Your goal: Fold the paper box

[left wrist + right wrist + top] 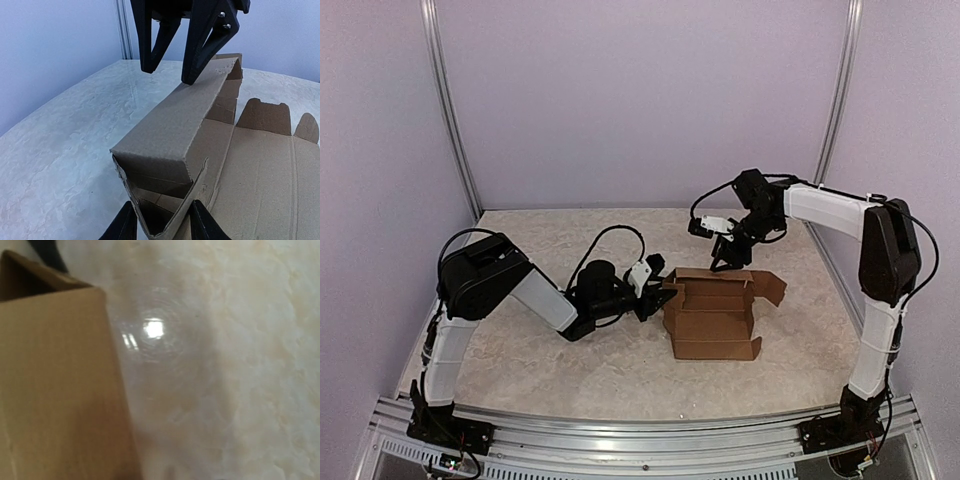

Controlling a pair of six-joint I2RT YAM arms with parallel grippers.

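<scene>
counter [570, 370]: beige, marble-patterned, glossy; square far corners in the top view
counter edge: straight far rim in the left wrist view, meets the wall
glare [154, 328]: bright white spot with faint rings on the counter surface, right wrist view, blurred
back wall [640, 100]: plain pale lavender, matte
side walls: same lavender, left and right of the counter
left post [450, 110]: slim silver metal upright, leaning slightly, at the far left corner
right post [840, 90]: matching silver upright at the far right corner
front rail [650, 440]: silver slotted aluminium extrusion along the near edge of the counter
under rail: dark strip at the bottom of the top view, detail too small to tell
</scene>
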